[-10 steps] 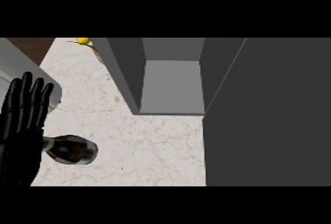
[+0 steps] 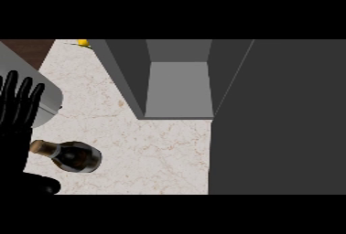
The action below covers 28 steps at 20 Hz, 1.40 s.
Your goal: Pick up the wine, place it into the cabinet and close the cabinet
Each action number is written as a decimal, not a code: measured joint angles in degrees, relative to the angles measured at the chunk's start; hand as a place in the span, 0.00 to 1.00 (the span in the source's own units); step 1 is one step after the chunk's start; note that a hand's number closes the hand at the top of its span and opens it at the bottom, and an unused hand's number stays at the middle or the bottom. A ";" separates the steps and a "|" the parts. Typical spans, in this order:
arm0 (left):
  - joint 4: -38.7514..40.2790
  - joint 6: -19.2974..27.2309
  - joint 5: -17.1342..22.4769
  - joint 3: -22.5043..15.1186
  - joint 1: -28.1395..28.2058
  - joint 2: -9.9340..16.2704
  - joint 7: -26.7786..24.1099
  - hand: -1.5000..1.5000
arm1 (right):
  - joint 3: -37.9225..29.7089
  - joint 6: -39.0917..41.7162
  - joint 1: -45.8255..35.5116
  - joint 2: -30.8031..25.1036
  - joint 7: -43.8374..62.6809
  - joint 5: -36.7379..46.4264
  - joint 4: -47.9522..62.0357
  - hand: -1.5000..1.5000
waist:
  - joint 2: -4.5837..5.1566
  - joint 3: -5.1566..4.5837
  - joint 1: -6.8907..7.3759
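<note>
**Wine not yet grasped, cabinet open**

Since the earlier frame the view shifts: cabinet [image 2: 177,87] sits slightly further left, a grey rounded object [image 2: 42,98] now shows at upper left, and the wine [image 2: 73,155] reads more tilted, cork end pointing left toward the hand.

Left hand [image 2: 19,114] shows at the left edge, fingers straight and pointing up, released, holding nothing. Its lower part looks to run just beside the bottle's cork end; contact can't be confirmed. Right hand is not visible.

Wine is on the counter [image 2: 155,151], lower left, well apart from the cabinet and outside it. Cabinet interior is open, its door [image 2: 277,119] swung out as the large dark panel at right. Small yellow item [image 2: 82,43] at the top edge, too small to identify.

Step in hand, as judged: approach to the pick, before any grasp. Nothing of place or close is done.

Next move likely calls for the left hand to curl round the bottle body, lift, carry it right and up into the open compartment, clearing the cabinet's left wall. Risk: bottle may tip or roll if nudged at the neck.
</note>
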 measured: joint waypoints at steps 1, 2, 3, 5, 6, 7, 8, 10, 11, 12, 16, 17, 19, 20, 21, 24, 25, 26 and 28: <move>0.39 -0.28 2.47 0.76 -0.38 0.20 1.60 0.00 | 0.18 0.75 0.57 -0.44 1.39 -1.32 -0.87 0.00 | 0.00 0.02 -0.03; -0.08 -0.29 4.90 1.44 -0.51 0.39 3.51 0.00 | 0.14 1.65 1.64 -0.86 1.96 -2.54 -1.62 0.00 | -0.02 0.04 -0.02; -0.10 -0.64 6.97 2.23 -0.46 0.72 4.73 0.00 | 0.47 2.52 2.76 -0.99 1.88 -3.19 -1.85 0.00 | -0.02 0.06 0.00; -0.31 -0.37 10.12 3.43 -1.34 1.35 7.30 0.00 | -0.12 3.62 4.05 -1.84 3.98 -5.50 -4.50 0.00 | 0.01 0.10 -0.02; -0.59 -0.46 11.24 3.78 -1.08 1.44 8.12 0.00 | -0.22 3.95 5.00 -2.03 4.95 -6.18 -5.88 0.00 | 0.00 0.09 -0.01; -0.95 -0.24 11.84 4.15 -1.02 1.47 8.73 0.00 | -0.30 3.87 4.67 -1.89 5.98 -6.46 -6.39 0.00 | 0.01 0.10 0.03; -1.34 0.05 12.38 4.38 -1.12 1.60 9.58 0.00 | 0.37 3.56 4.28 -1.40 6.81 -5.99 -6.69 0.00 | 0.02 0.10 0.07; -1.88 0.91 12.29 4.01 -1.48 1.34 10.60 0.00 | -1.31 4.78 4.86 -1.82 7.27 -7.64 -7.21 0.00 | 0.05 0.10 0.07; -2.08 1.04 11.82 3.19 -1.03 0.52 10.36 0.00 | -1.65 4.56 4.18 -1.99 8.84 -8.39 -8.05 0.00 | 0.06 0.12 0.09; -2.74 1.58 11.55 3.01 -1.30 0.47 10.86 0.00 | -1.55 5.16 4.68 -1.76 8.58 -8.25 -8.09 0.00 | 0.05 0.11 0.09; -4.11 2.21 12.11 3.06 -1.54 0.47 12.48 0.00 | -2.25 5.46 4.47 -1.22 10.93 -8.95 -9.52 0.00 | 0.07 0.12 0.11; -3.09 2.12 12.24 3.32 -2.35 0.77 12.55 0.00 | -2.15 4.94 3.44 -1.08 12.08 -8.82 -9.70 0.00 | 0.08 0.12 0.11; -5.12 2.84 12.31 3.08 -1.76 0.54 13.67 0.00 | -2.70 5.23 2.86 -1.17 13.18 -9.02 -9.90 0.00 | 0.08 0.12 0.15; -5.04 2.57 12.19 3.19 -1.49 0.42 13.31 0.00 | -2.05 5.25 2.46 -0.61 12.85 -7.91 -9.07 0.00 | 0.07 0.12 0.17; -6.17 3.34 12.02 2.93 -1.26 0.35 14.31 0.00 | -1.19 5.04 2.71 -0.25 13.49 -7.14 -10.04 0.00 | 0.08 0.12 0.18; -6.40 2.46 11.88 3.02 -0.11 -0.15 13.51 0.00 | -2.41 4.82 0.77 -0.23 15.16 -7.75 -10.03 0.00 | 0.09 0.11 0.21; -7.03 2.47 11.70 2.90 0.42 -0.39 13.56 0.00 | -2.75 4.55 -0.38 -0.23 15.98 -8.02 -9.64 0.00 | 0.08 0.11 0.24; -7.81 2.87 10.54 1.91 0.98 -1.13 13.37 0.00 | -3.60 4.64 -0.95 -0.52 16.68 -8.67 -9.70 0.00 | 0.09 0.11 0.24; -8.76 3.33 10.14 1.95 1.54 -1.15 14.21 0.00 | -2.92 4.89 -0.89 0.17 16.62 -8.10 -9.59 0.00 | 0.08 0.12 0.23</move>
